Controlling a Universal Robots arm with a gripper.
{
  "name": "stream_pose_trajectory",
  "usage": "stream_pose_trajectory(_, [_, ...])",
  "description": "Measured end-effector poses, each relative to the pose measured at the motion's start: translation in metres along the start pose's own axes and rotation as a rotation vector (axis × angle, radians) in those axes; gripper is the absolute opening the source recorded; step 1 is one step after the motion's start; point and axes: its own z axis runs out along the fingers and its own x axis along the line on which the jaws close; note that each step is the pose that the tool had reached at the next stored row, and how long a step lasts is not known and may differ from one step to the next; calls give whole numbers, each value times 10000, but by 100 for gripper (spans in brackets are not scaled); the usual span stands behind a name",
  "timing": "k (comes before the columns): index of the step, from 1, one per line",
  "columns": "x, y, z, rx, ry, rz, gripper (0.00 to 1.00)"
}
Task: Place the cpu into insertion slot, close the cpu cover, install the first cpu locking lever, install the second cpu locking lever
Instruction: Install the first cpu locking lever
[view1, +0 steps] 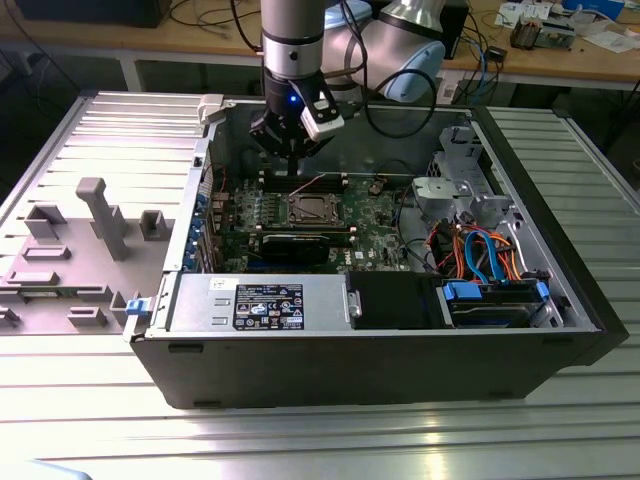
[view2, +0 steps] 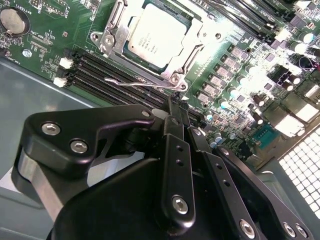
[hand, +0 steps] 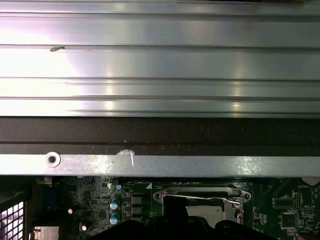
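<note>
Already cpu (view2: 159, 35) seated under closed cpu cover (view2: 112, 37); tool (view2: 172, 107) narrow, beside it.

Robotics lab or workshop: ribbed aluminium profile table (view1: 560, 440) carrying an open black desktop computer case (view1: 380, 370), grey moulded fixture blocks (view1: 100, 215) beside it, long wooden workbench (view1: 560, 62) behind strewn with black cables (view1: 480, 50) and electronics.

Black memory slots (view2: 107, 75) ran just beyond my jaws. A coin cell (view2: 13, 21) sat farther off on the green board (view2: 45, 45). Capacitors (view2: 235, 92) stood to one side.
</note>
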Motion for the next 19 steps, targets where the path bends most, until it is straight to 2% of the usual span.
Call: stream_pose_trajectory(19, [-7, 0, 43, -2, -1, -1, 11])
